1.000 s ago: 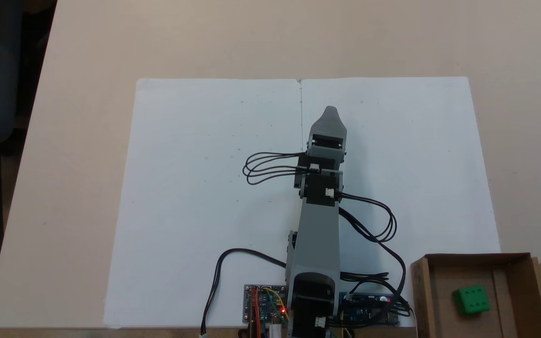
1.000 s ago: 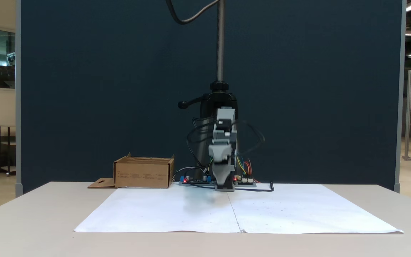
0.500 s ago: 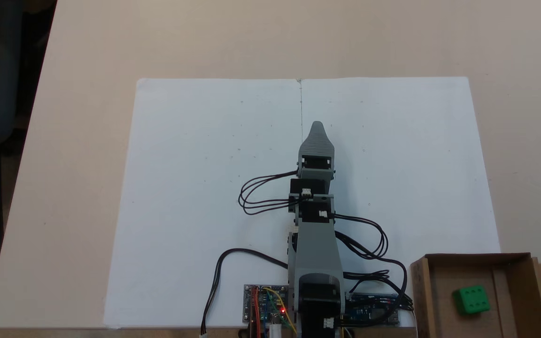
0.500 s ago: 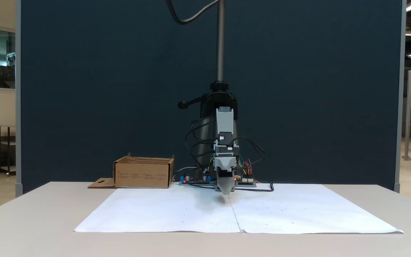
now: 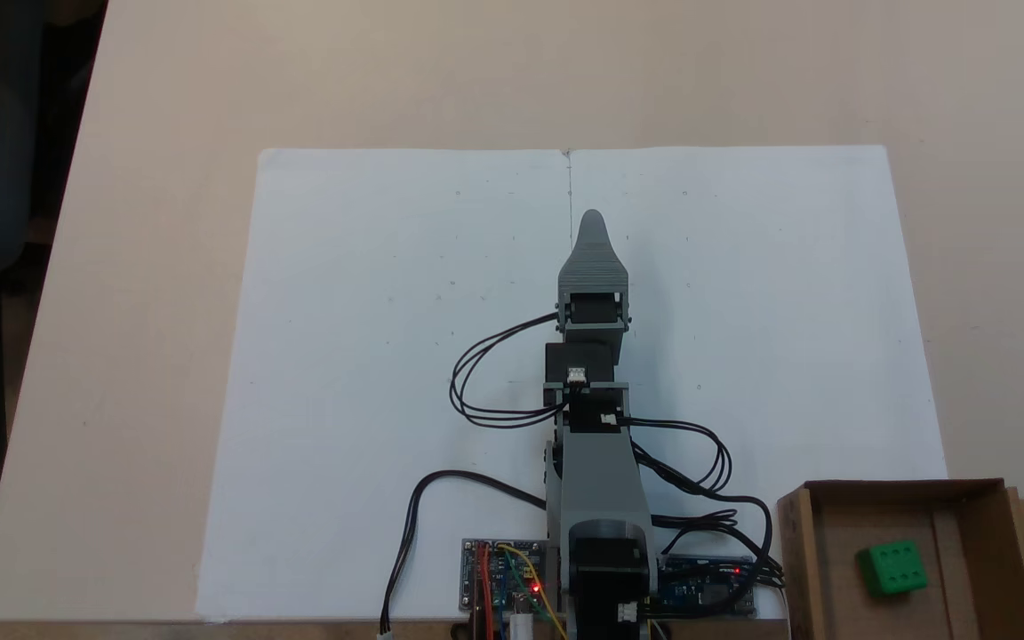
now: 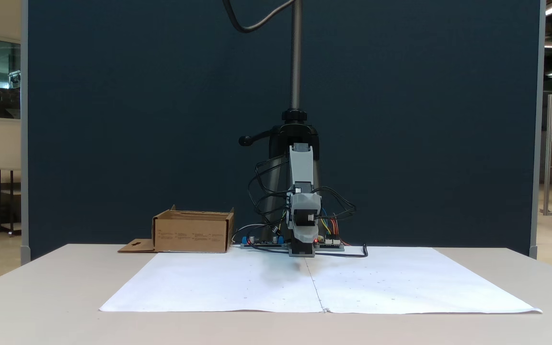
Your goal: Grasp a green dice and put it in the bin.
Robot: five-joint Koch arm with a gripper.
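Green dice (image 5: 892, 568) lies inside the cardboard bin (image 5: 798, 551), so it looks delivered; the tool (image 5: 593, 222) points away over white paper (image 5: 370, 356), its jaw state unclear.

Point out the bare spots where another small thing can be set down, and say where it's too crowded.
Bare: the white paper on either side of the arm, and the tan table beyond the paper's far edge. Crowded: the near edge, where the circuit boards, black cables and arm base sit beside the box, which holds the green dice. The hand hangs above the paper's middle seam.
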